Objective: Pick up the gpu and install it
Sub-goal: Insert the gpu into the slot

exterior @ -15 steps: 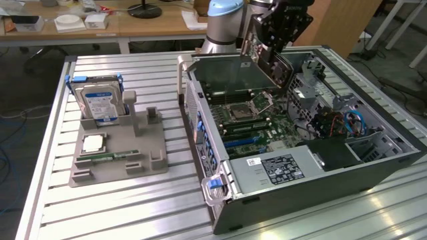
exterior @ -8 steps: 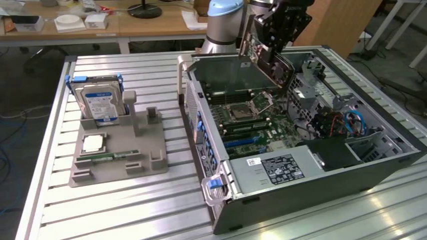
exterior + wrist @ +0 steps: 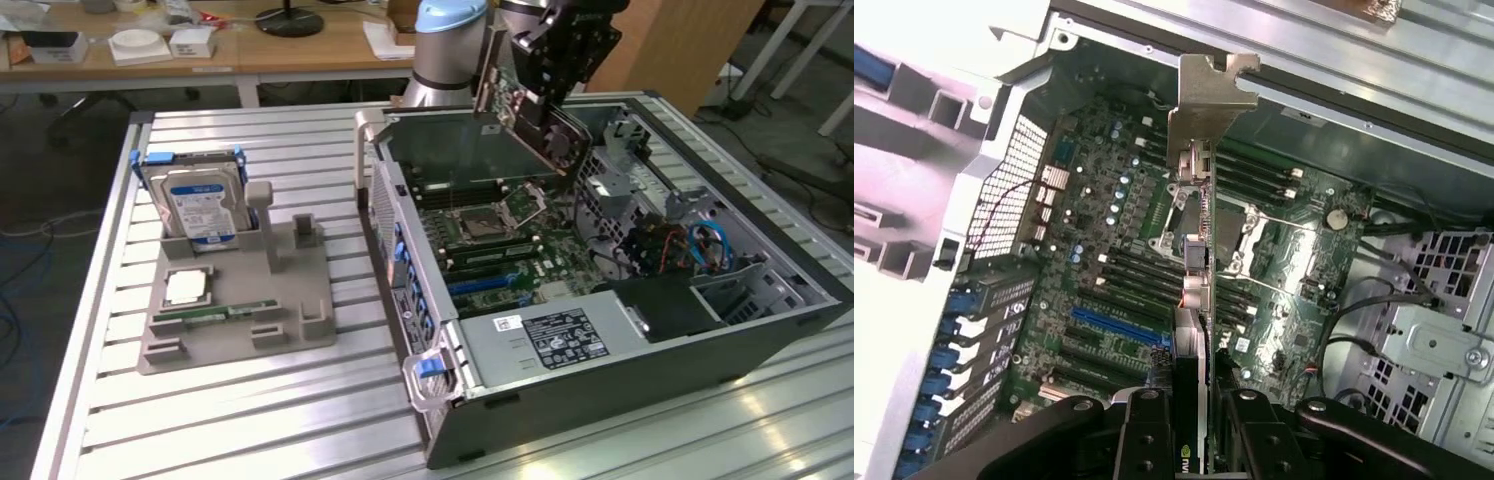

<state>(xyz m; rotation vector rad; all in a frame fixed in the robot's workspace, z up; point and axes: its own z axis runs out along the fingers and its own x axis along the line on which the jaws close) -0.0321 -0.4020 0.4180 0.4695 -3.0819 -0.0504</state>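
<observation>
Exterior view: the gripper pinched the gpu by its upper edge. The card hung tilted above the open computer case, over the rear part of the motherboard, and touched nothing below.

Wrist view: we looked along the card edge-on. The gpu sat clamped between the gripper fingers, with its silver bracket at the far end, near the case's long side wall.

Step in hand, as we judged it: the card was lifted and not yet seated. The blue slot lay to one side of the card's line, not under it. We judged that good work here needed the tilt taken out, the card's lower edge set parallel over the slot, and the bracket lined up with the rear openings by the blue latches. Any push should then go straight down and evenly.

Edges and room: the long side wall stood close to the bracket, so that end looked tightest. The drive cage and cables were well apart from the card. The hard drive and memory stick rested on the grey fixture on the table, well clear towards the exterior view's left.
</observation>
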